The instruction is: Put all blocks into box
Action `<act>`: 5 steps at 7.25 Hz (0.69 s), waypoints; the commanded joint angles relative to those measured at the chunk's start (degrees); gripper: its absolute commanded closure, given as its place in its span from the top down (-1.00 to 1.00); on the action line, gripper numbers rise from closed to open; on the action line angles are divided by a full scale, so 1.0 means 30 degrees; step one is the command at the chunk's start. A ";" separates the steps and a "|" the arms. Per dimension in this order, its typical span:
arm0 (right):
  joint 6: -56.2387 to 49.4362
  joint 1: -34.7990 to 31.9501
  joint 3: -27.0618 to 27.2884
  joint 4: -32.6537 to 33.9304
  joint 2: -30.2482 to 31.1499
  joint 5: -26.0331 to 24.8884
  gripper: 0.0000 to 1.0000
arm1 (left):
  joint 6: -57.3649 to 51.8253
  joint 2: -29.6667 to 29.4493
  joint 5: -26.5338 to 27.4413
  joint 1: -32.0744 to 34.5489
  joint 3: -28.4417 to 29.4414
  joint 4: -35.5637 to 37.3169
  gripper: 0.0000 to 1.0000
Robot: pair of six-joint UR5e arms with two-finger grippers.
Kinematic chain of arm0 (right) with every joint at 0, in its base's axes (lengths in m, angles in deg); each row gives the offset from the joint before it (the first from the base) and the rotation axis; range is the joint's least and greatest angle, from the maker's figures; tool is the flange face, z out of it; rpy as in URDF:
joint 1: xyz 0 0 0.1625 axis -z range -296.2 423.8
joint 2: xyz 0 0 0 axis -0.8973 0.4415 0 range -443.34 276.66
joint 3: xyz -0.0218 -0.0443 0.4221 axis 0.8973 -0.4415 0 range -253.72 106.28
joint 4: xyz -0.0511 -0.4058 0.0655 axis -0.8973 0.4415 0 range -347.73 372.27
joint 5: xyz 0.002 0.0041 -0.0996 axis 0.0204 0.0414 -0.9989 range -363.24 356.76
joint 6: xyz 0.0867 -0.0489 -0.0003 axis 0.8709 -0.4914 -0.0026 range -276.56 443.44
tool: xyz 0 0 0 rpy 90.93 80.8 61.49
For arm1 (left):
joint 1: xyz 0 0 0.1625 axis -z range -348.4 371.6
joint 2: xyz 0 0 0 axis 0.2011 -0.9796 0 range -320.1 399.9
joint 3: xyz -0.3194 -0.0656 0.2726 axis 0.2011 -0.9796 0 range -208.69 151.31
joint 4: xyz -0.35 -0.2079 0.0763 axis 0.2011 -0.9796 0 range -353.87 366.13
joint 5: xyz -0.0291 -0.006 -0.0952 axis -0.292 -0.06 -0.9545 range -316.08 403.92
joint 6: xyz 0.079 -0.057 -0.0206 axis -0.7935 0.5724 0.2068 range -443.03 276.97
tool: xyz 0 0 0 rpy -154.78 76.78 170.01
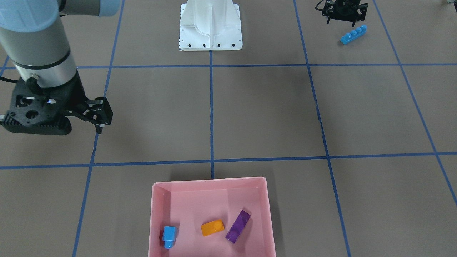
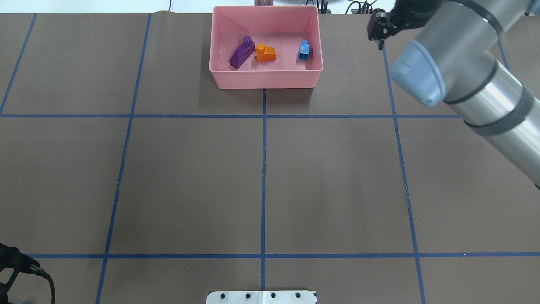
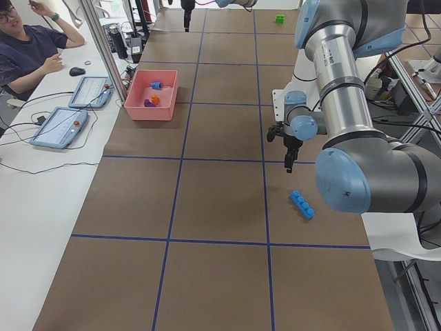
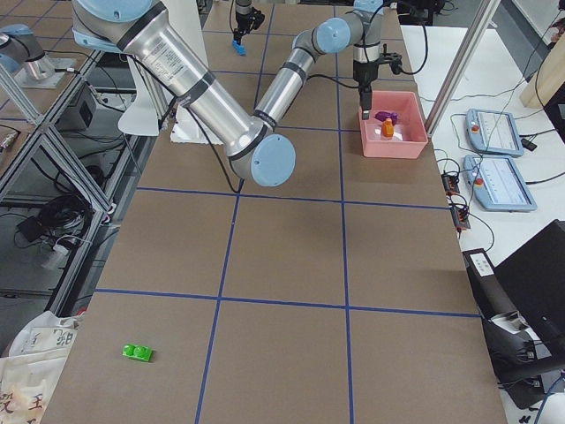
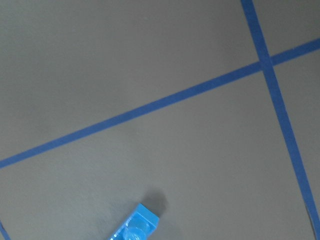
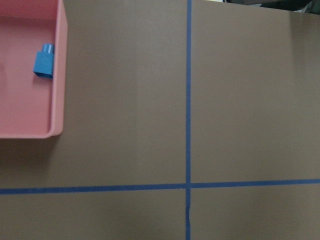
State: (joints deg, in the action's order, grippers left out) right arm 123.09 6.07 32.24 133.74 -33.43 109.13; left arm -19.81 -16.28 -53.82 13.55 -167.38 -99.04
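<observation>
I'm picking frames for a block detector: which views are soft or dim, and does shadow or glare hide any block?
Left wrist view: slightly soft, and the frame edge cuts off the long blue block, which throws a small shadow. Right wrist view: dim, yet the small blue block reads clearly. Front-facing view: even light, slight sheen on the purple block, nothing hidden.

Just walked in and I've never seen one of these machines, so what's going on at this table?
A robot is gathering toy blocks into the pink box. The purple block, orange block and small blue block already lie in it. The right tool hangs beside the box, with no block showing in it. The left tool hovers by the long blue block, which lies on the table. The green block sits far off, near the robot's right end of the table.
</observation>
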 commanded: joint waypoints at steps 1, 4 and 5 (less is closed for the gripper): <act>-0.1432 -0.0702 0.2410 0.0202 0.3220 0.0977 1.00 | 0.0077 0.2595 0.1258 -0.1230 0.2064 -0.4952 1.00; -0.1993 -0.0735 0.2942 0.0290 0.4573 0.1011 1.00 | 0.0222 0.4195 0.1439 -0.2082 0.4659 -1.0647 1.00; -0.2023 -0.0764 0.2942 0.0290 0.4748 0.1011 1.00 | 0.0513 0.4195 0.1932 -0.2781 0.4688 -1.0648 1.00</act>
State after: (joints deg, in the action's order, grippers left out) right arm 117.30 3.87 40.97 134.59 -20.00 112.13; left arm -19.03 -4.06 -49.19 7.28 -153.83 -129.96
